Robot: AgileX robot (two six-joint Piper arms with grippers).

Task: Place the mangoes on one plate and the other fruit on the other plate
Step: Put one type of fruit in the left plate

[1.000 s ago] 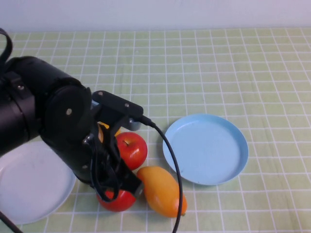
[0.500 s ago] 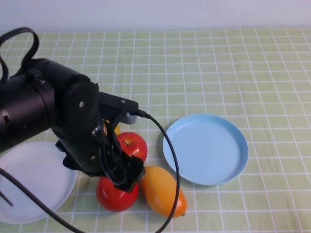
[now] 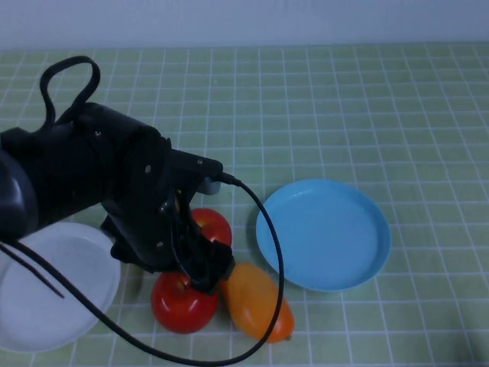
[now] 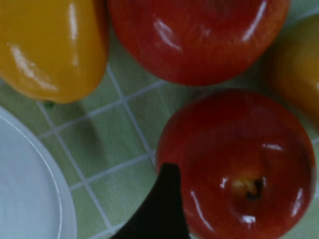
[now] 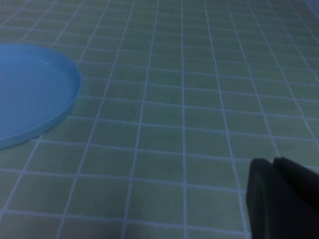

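High view: left gripper (image 3: 200, 264) above apples (image 3: 183, 302), probably hiding one mango.

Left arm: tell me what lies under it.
Under the left gripper: two red apples, an orange mango beside them. A yellower mango shows only in the wrist view, hidden from above. Right gripper idles near the blue plate.

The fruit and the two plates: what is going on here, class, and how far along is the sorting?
The left gripper is down among the fruit, over the near red apple. Both plates are bare: the white plate on the left and the blue plate on the right. A second apple and two mangoes lie on the table. The right gripper hangs over bare cloth.
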